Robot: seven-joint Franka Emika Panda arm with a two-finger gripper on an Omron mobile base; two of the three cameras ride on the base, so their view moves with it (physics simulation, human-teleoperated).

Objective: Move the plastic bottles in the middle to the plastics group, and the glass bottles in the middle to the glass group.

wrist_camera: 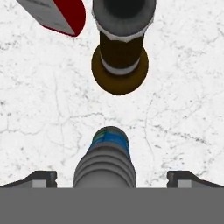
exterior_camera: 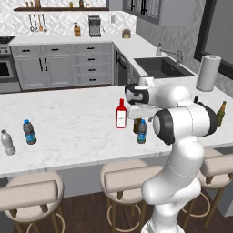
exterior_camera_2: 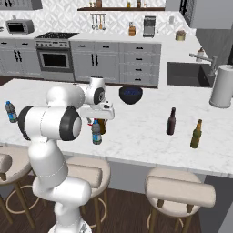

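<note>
Marble kitchen counter [exterior_camera: 68, 123], my arm over its middle. Tool [wrist_camera: 112, 178] hangs above the small blue-capped bottle [wrist_camera: 106, 159], fingers [wrist_camera: 41, 178] spread wide to either side and touching nothing: released, empty.

Hand view: small bottle seen from the top, between the fingertips at 6 o'clock. Brown bottle [wrist_camera: 120, 52] upright at 12 o'clock from it, a gap of bare marble between them. Red bottle [wrist_camera: 65, 15] at 11 o'clock, cut by the frame edge.

Left base view: red bottle [exterior_camera: 121, 114] stands at 10 o'clock from the small bottle [exterior_camera: 142, 132]; brown bottle [exterior_camera: 136, 125] just beside it, half hidden by my arm. Plastics group well apart at the far left: dark-label bottle [exterior_camera: 29, 132] and clear bottle [exterior_camera: 7, 143].

Right base view: glass group well to the right, near-black bottle [exterior_camera_2: 171, 121] and amber-green bottle [exterior_camera_2: 196, 134] both upright. Small bottle [exterior_camera_2: 96, 132] under the hand.
</note>
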